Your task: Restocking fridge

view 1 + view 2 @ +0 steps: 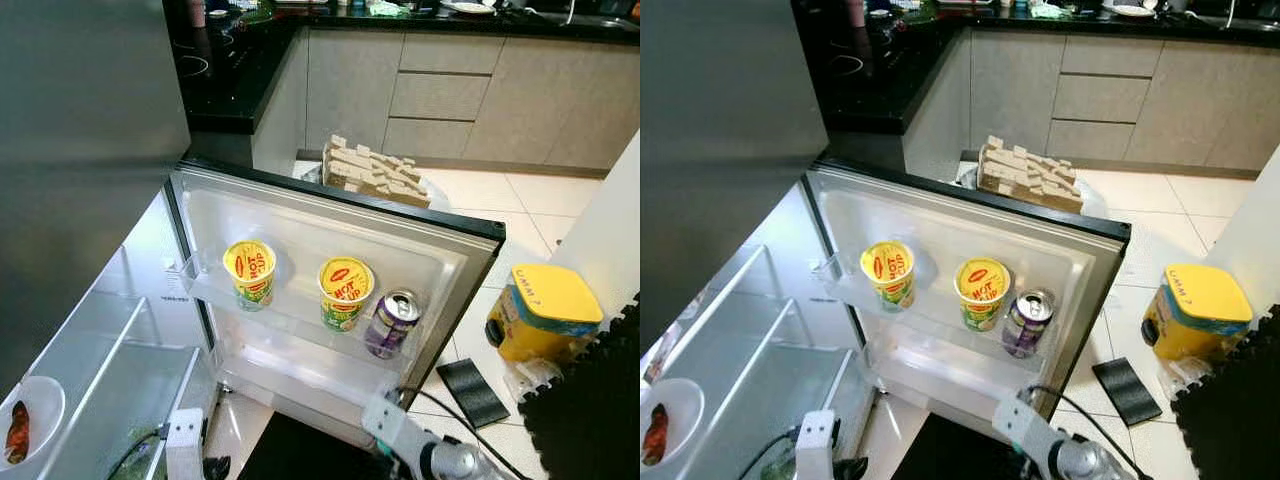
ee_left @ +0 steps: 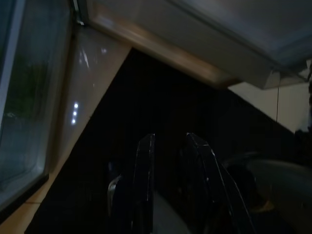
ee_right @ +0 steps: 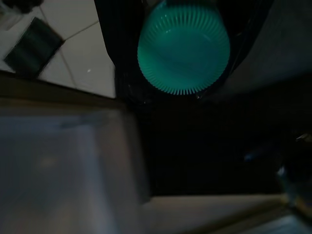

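The fridge door [image 1: 330, 215] hangs open before me. Its shelf holds two yellow noodle cups [image 1: 250, 272] [image 1: 345, 290] and a purple can [image 1: 391, 322]. In the right wrist view my right gripper [image 3: 178, 73] is shut on a round green ribbed thing [image 3: 183, 48], seemingly a bottle's cap, low beside the door's bottom edge. My right arm [image 1: 425, 452] reaches in front of the door's lower right corner. My left gripper [image 2: 168, 141] hangs low over dark floor, its fingers [image 2: 145, 185] a little apart and holding nothing.
The fridge's clear shelves [image 1: 110, 370] lie at the left, with a white bowl [image 1: 30, 415] holding something red. On the floor to the right are a yellow tub [image 1: 540, 312], a flat black item [image 1: 472, 392] and a black mat [image 1: 590, 410]. Pale blocks [image 1: 375, 172] are stacked beyond the door.
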{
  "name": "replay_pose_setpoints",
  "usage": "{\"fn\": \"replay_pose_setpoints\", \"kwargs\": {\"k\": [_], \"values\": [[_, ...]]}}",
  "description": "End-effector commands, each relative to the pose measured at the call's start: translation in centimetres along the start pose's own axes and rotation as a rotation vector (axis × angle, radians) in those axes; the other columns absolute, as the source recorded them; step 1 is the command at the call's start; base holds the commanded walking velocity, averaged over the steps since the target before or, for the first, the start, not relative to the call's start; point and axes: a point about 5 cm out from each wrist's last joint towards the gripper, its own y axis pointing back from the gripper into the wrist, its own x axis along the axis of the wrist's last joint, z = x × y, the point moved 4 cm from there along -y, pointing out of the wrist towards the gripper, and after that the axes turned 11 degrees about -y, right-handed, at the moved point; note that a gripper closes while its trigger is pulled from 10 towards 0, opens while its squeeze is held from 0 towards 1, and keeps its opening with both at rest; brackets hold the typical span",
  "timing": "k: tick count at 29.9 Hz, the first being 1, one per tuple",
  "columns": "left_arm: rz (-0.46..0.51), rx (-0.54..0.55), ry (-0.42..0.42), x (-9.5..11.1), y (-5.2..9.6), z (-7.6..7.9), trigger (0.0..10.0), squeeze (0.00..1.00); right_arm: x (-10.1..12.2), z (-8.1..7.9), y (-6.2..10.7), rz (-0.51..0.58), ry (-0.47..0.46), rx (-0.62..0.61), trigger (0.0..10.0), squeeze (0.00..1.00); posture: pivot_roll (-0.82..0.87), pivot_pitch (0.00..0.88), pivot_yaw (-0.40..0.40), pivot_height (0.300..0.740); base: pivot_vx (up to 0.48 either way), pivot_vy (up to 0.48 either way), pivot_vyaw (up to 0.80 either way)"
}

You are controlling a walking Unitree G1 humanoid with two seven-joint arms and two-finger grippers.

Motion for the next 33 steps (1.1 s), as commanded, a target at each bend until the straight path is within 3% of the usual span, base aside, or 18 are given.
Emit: {"fn": "replay_pose_setpoints", "kwargs": {"k": [1,8,16,23,26,33], "values": [[-0.017,0.0,-0.018,-0.4,0.3,-0.4,10.0,0.0,0.9,-0.8,-0.2,0.03,0.031,0.073,10.0,0.0,-0.05,0.0,-0.011,0.74,0.0,0.0,0.0],[-0.034,0.002,-0.017,-0.9,0.5,-0.5,10.0,0.0,3.6,-0.7,-0.6,0.108,0.069,0.096,10.0,0.0,-0.04,0.0,-0.011,0.74,0.0,0.0,0.0],[-0.047,-0.002,-0.02,-1.4,0.6,-0.3,10.0,0.0,7.2,3.5,-0.6,0.139,0.214,-0.169,10.0,0.0,-0.04,0.0,-0.014,0.74,0.0,0.0,0.0],[-0.046,-0.008,-0.022,-1.4,0.6,-0.1,10.0,0.0,9.7,5.2,0.0,0.197,0.274,-0.244,10.0,0.0,-0.04,0.0,-0.018,0.74,0.0,0.0,0.0],[-0.047,-0.011,-0.024,-1.5,0.6,-0.1,10.0,0.0,11.0,7.0,0.7,0.225,0.296,-0.34,10.0,0.0,-0.04,0.0,-0.02,0.74,0.0,0.0,0.0],[-0.044,-0.017,-0.027,-1.4,0.5,0.1,10.0,0.0,11.2,9.5,2.0,0.221,0.297,-0.466,10.0,0.0,-0.04,0.0,-0.02,0.74,0.0,0.0,0.0]]}}
